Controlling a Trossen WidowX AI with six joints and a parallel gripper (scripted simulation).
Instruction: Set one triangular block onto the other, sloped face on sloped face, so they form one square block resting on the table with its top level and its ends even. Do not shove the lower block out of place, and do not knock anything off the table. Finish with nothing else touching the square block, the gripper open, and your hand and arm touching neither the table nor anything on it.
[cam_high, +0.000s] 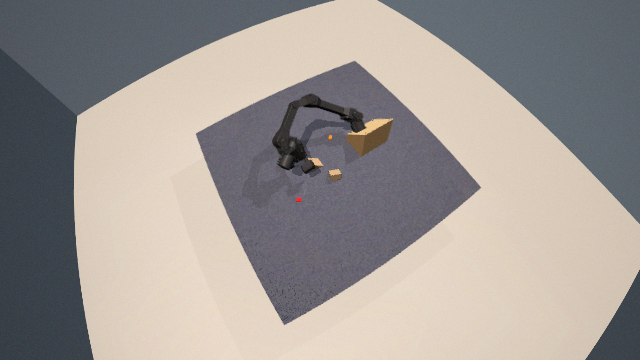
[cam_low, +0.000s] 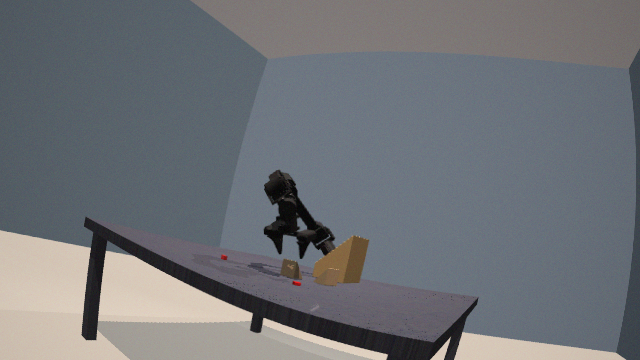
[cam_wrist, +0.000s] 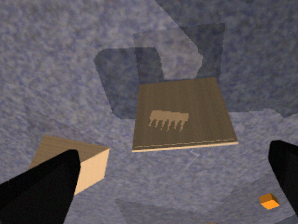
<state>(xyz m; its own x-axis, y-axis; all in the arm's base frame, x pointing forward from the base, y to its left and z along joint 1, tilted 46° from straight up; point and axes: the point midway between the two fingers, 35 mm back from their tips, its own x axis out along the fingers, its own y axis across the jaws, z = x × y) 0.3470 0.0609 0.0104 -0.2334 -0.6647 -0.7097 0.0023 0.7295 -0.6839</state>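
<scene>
One triangular block rests on the table, with a broad face in shadow toward the wrist camera. The other triangular block rests a short gap away, at the left in the wrist view, partly behind a finger. The blocks are apart. My gripper is open and empty, pointing down above the first block, which shows between the fingers in the wrist view. In the top view the arm hides the fingertips and part of that block.
A large tan wedge-shaped body stands by the arm's base, close to the second block. A small orange cube lies on the table. Small red pieces lie near the blocks, one at the front and another farther left in the exterior view.
</scene>
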